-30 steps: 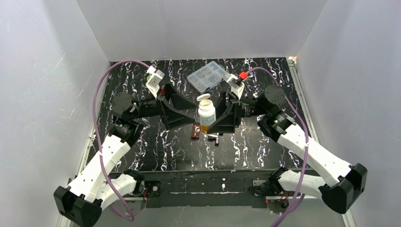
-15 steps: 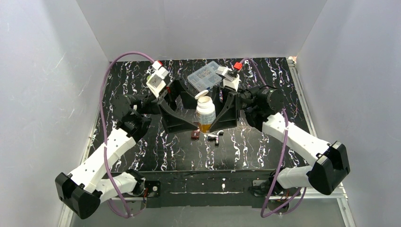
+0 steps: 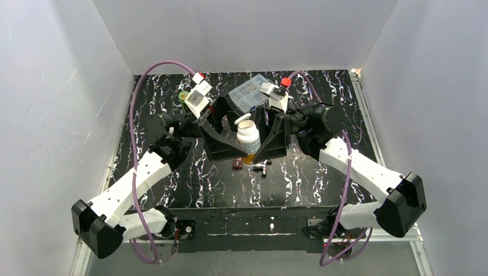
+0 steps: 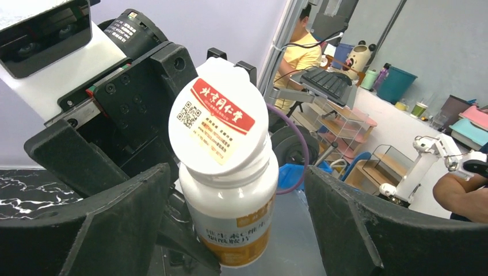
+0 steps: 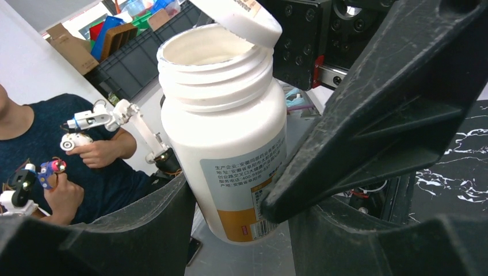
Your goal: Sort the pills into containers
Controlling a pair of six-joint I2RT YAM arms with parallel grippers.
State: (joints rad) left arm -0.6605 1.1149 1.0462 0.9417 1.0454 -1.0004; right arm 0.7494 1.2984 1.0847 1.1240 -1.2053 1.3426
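A white pill bottle [image 3: 248, 140] with an orange band is held upright above the table's middle, with my right gripper [image 3: 263, 142] shut on its body. The right wrist view shows one fingertip [image 5: 276, 207] pressed on the label of the bottle [image 5: 230, 132]. Its white cap [image 3: 243, 119] sits tilted and loose over the open mouth. My left gripper [image 4: 237, 184] is open around the bottle [image 4: 230, 201], with a gap on one side. The cap [image 4: 221, 123] carries a red label. The dark red-brown container [image 3: 237, 164] lies just in front of the bottle. No pills show.
A clear compartment box [image 3: 248, 92] sits at the back of the black marbled table [image 3: 322, 184]. A shiny silver metal piece [image 3: 262, 168] lies beside the dark case. A small green object [image 3: 183, 96] is at the back left. White walls enclose three sides.
My left gripper has moved right, in around the bottle, and its jaws have narrowed a little. The right arm has shifted a little with the bottle. The cap is still tilted.
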